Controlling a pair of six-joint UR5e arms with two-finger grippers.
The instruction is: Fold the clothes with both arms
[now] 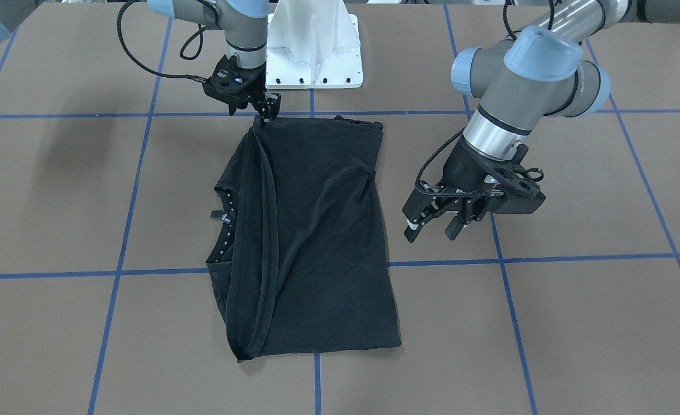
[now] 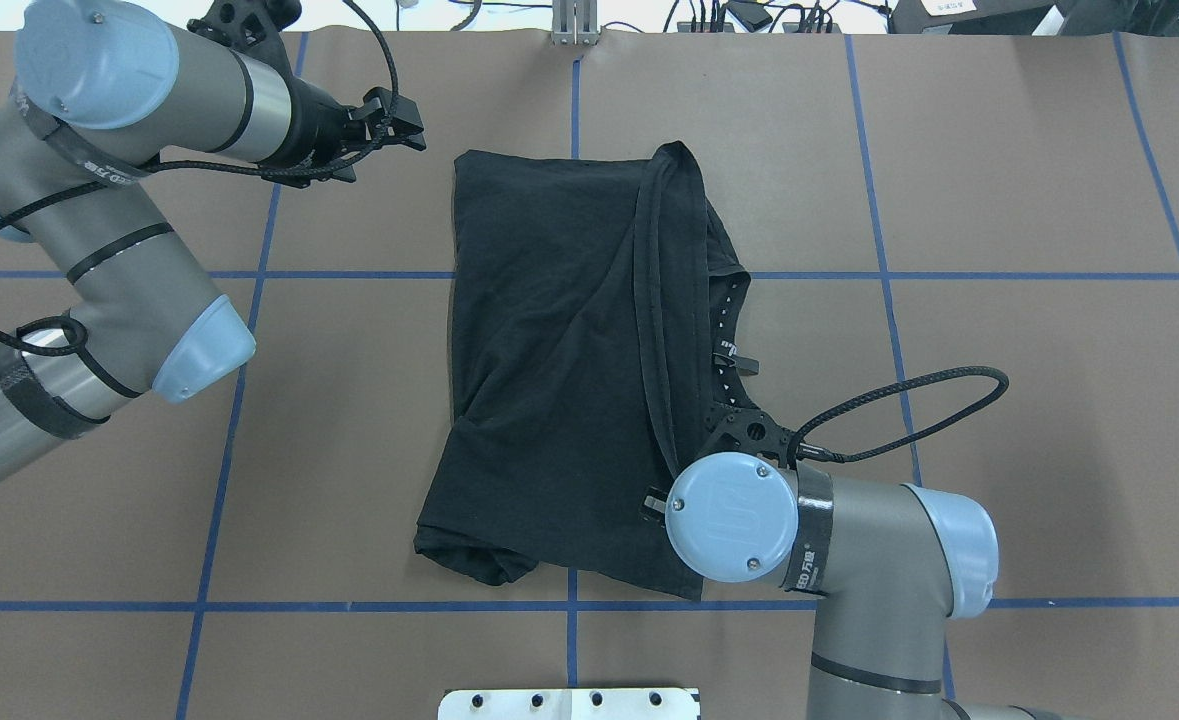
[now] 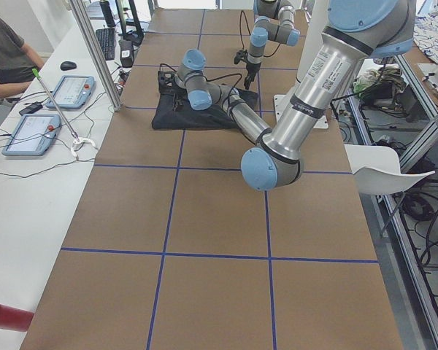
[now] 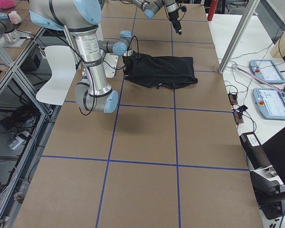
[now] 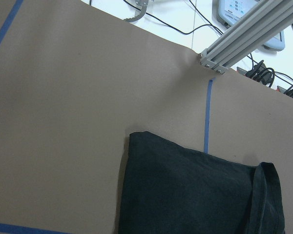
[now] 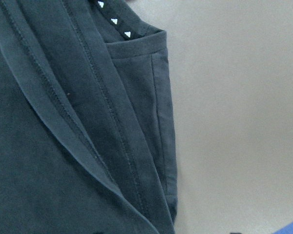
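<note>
The black two-finger left gripper (image 1: 432,226) hangs above the table with its fingers spread wide and nothing between them; one finger (image 1: 411,232) has a pale tip. It sits off the robot's-left edge of the black short-sleeved cotton T-shirt (image 1: 322,230), clear of the cloth, and its wrist view looks down on one far corner of the shirt. The black two-finger right gripper (image 1: 267,109) points down at the shirt corner nearest the white bolted base pedestal (image 1: 314,52), with its tips at the hem. The fingers are spread well apart and do not pinch any cloth. In the overhead view this gripper is hidden beneath the pale blue round wrist cap (image 2: 730,516). The right wrist view shows stitched hem bands at close range and a strip of neck tape (image 6: 112,19) marked with small white triangles. The T-shirt lies flat near the middle of the brown table (image 1: 57,202), folded lengthwise into a rough rectangle with plain black outward. A hemmed edge runs down its robot's-right side, and the neckline (image 1: 224,222) shows just beside it. A diagonal crease crosses the top layer. Blue tape grid lines (image 1: 576,258) run under the shirt. The silver-grey tubular left arm (image 2: 119,250) reaches toward the far side of the table. The silver-grey tubular right arm (image 2: 869,560) bends over the shirt's near corner, and a black cable loop (image 2: 909,400) arches off its wrist.
</note>
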